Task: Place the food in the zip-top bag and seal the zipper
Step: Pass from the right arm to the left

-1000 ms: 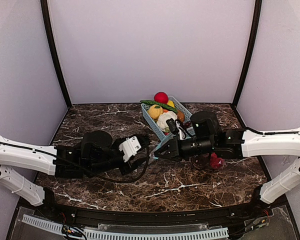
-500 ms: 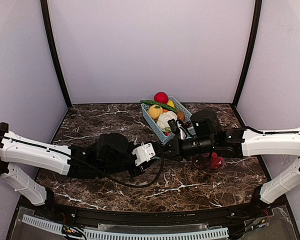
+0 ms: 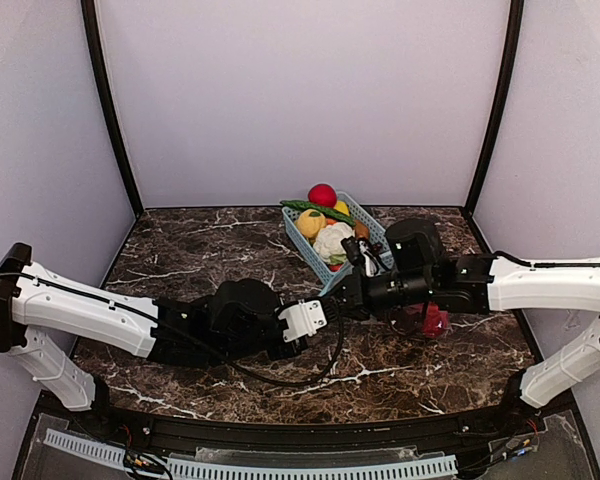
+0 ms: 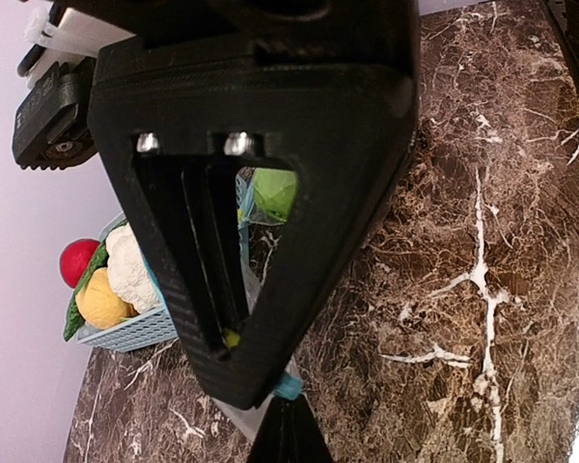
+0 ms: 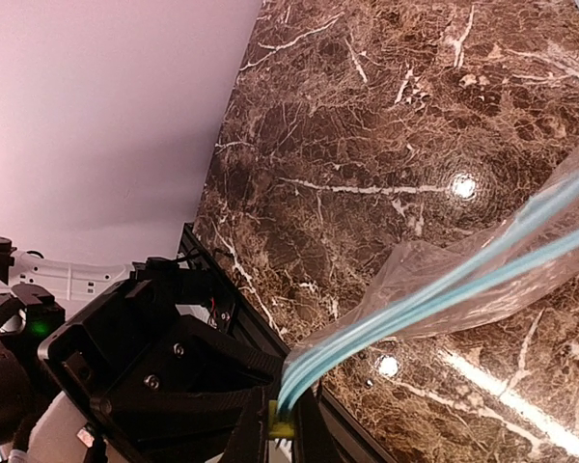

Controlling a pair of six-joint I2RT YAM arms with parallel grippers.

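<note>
Right gripper pinches the blue zipper (image 5: 444, 289) — clear from both wrists

A: Where is the basket (image 3: 302, 240)?
B: At the back of the table (image 3: 200, 250), with food (image 3: 330, 240) in it.
A: And the bag (image 5: 482, 270)?
B: In front of it, between the left gripper (image 3: 328, 310) and the right gripper (image 3: 345, 298).

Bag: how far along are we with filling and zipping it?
Done: a green piece shows inside the bag. In hand: the right gripper pinches the zipper, whose blue tracks look apart farther along, so it is probably not sealed; whether the left gripper grips it I cannot tell. Left: more food sits in the basket, and the seal needs finishing.
</note>
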